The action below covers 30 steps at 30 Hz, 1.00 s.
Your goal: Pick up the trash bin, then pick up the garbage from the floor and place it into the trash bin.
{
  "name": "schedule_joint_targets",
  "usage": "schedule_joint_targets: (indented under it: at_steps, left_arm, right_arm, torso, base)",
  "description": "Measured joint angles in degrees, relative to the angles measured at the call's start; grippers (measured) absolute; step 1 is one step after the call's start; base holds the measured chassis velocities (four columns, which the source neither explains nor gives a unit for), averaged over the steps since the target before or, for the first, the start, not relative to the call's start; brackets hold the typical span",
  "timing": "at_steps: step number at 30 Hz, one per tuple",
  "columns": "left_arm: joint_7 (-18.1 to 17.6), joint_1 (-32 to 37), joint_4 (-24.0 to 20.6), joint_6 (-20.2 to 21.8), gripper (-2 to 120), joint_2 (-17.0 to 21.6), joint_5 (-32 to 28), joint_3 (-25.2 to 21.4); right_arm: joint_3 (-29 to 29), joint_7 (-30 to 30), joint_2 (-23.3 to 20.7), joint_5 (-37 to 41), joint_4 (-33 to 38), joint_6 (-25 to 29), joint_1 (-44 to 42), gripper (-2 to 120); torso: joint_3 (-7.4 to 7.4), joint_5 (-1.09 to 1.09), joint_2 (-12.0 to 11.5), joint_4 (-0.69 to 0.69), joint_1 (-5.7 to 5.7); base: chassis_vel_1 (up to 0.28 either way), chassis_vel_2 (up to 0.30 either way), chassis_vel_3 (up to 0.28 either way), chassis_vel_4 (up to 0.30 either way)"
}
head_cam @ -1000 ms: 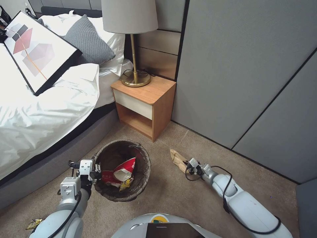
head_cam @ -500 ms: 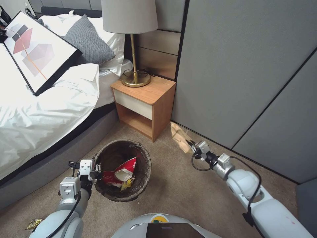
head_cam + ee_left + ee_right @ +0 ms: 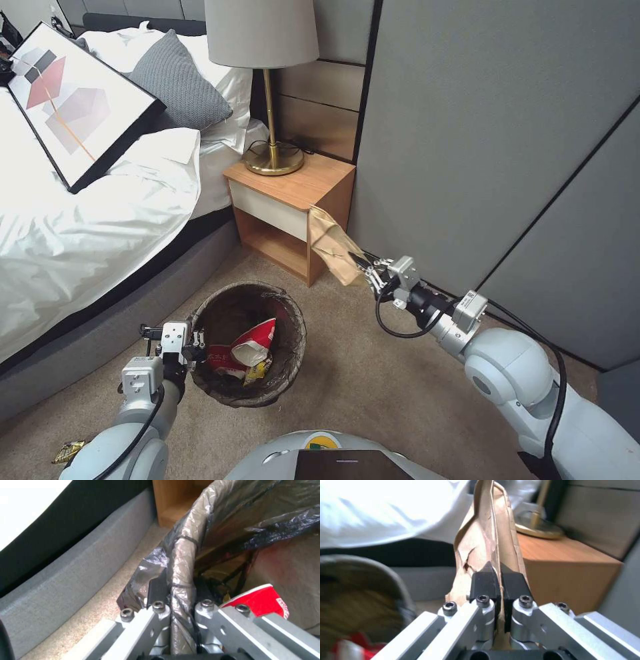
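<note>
Trash bin stands on carpet by the bed in the head view, its rim pinched by the left gripper; the right gripper holds a tan paper bag aloft beside the nightstand. Left wrist: fingers clamp the lined rim. Right wrist: pads squeeze the bag.

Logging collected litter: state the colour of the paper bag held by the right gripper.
Tan brown paper bag, clearest in the head view.

Even indoor light; the white bedding blows out bright, and the wrist views look pretty blurry.
</note>
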Motion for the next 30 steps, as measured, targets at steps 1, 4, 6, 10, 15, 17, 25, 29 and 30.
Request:
schedule_joint_targets:
  at_steps: [1,4,6,10,15,17,25,29,30]
  left_arm:
    - [0.0,0.0,0.0,0.0,2,0.1,0.0,0.0]
    - [0.0,0.0,0.0,0.1,2,0.2,-0.2,0.1]
    - [0.0,-0.1,0.0,0.2,2,0.2,-0.2,0.3]
    - [0.0,-0.2,0.0,0.2,2,0.2,-0.1,0.9]
    - [0.0,-0.6,0.0,0.2,2,0.2,-0.1,1.0]
    - [0.0,-0.7,0.0,0.2,2,0.2,-0.1,1.1]
    - [0.0,-1.5,0.0,0.7,2,0.1,-0.5,1.2]
    - [0.0,-1.9,0.0,1.0,2,0.1,-1.4,1.2]
    - [0.0,-1.9,0.0,1.0,2,0.1,-1.4,1.2]
  right_arm:
    - [-1.2,0.1,-0.5,1.1,1.1,-0.8,1.1,0]
    - [-2.9,0.1,-1.1,2.4,2.3,-1.6,2.5,0]
    - [-4.8,-0.1,-1.8,3.7,3.1,-2.6,4.1,0]
    - [-8.6,-0.7,-3.3,5.0,3.3,-3.4,8.0,0]
    - [-15.2,-1.0,-4.4,6.4,2.6,-4.5,14.5,0]
    - [-16.8,-1.0,-4.4,6.6,2.3,-4.7,15.9,0]
    - [-24.0,-1.0,-5.6,8.2,1.4,-6.3,20.9,0]
    - [-27.4,-1.0,-6.7,8.1,0.9,-6.6,22.2,0]
    - [-27.4,-1.0,-6.7,8.1,0.9,-6.6,22.2,0]
  torso:
    - [0.00,0.00,0.0,0.00,0.00]
    - [0.00,0.00,0.0,0.00,0.00]
    - [0.00,0.00,0.0,-0.01,0.00]
    - [0.00,0.00,0.0,0.00,0.00]
    - [0.00,0.01,0.0,-0.02,0.00]
    - [0.00,0.01,0.0,0.00,0.00]
    - [0.00,0.01,0.0,-0.01,0.00]
    - [0.00,0.01,0.0,-0.01,0.00]
    - [0.00,0.01,0.0,-0.01,0.00]
  base:
    - [0.000,0.000,0.000,0.000]
    - [0.000,0.000,0.000,0.000]
    - [0.000,0.000,0.000,0.000]
    - [0.000,0.000,0.000,0.000]
    - [0.000,0.000,0.000,0.000]
    - [0.000,0.000,0.000,0.000]
    - [0.000,0.000,0.000,0.000]
    - [0.000,0.000,0.000,0.000]
    - [0.000,0.000,0.000,0.000]
